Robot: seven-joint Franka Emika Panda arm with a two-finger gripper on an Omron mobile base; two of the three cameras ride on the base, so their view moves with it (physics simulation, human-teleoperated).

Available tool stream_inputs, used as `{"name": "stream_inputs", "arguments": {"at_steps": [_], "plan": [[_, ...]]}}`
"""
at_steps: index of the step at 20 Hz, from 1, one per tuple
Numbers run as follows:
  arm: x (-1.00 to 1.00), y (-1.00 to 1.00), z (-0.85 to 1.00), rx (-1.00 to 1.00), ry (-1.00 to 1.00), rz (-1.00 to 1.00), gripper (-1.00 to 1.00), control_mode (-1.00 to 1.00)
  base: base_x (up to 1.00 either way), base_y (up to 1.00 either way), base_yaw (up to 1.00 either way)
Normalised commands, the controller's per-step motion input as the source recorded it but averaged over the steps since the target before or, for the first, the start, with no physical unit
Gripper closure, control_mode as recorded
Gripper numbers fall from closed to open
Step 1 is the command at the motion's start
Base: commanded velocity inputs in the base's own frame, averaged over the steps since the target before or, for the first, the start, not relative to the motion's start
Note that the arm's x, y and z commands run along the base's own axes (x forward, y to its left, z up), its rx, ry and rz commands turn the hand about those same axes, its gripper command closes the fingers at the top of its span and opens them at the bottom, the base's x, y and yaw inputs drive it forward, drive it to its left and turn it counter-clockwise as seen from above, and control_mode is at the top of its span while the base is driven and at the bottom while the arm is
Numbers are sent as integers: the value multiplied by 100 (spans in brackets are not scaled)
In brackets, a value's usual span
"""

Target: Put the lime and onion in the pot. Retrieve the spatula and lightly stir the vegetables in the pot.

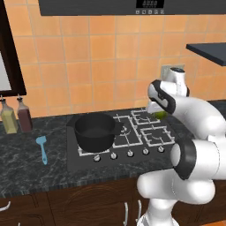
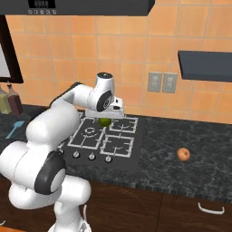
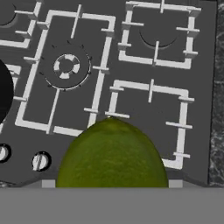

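Over the stove's right burners, pincer (image 2: 105, 118) clamped on lime (image 2: 105, 122), carried above the hob. Pot (image 1: 94, 131) empty; onion (image 2: 183, 154) on table, spatula (image 1: 42, 148) untouched.

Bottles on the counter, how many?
2. A yellowish bottle and a dark reddish bottle stand side by side at the far left of the counter, against the tiled wall, left of the pot. The arm may hide others.
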Motion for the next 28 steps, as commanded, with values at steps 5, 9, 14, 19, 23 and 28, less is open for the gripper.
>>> {"name": "stream_inputs", "arguments": {"at_steps": [5,9,14,19,23,28], "plan": [[5,100,30,-2,13,35,100,-100,0,0,0],[11,100,5,-9,5,28,100,-100,0,0,0],[7,100,3,-15,3,21,100,-100,0,0,0],[6,100,-7,-11,5,12,100,-100,0,0,0],[33,82,-37,-5,14,4,100,-100,0,0,0],[11,46,-64,-1,12,0,100,-100,0,0,0]]}}
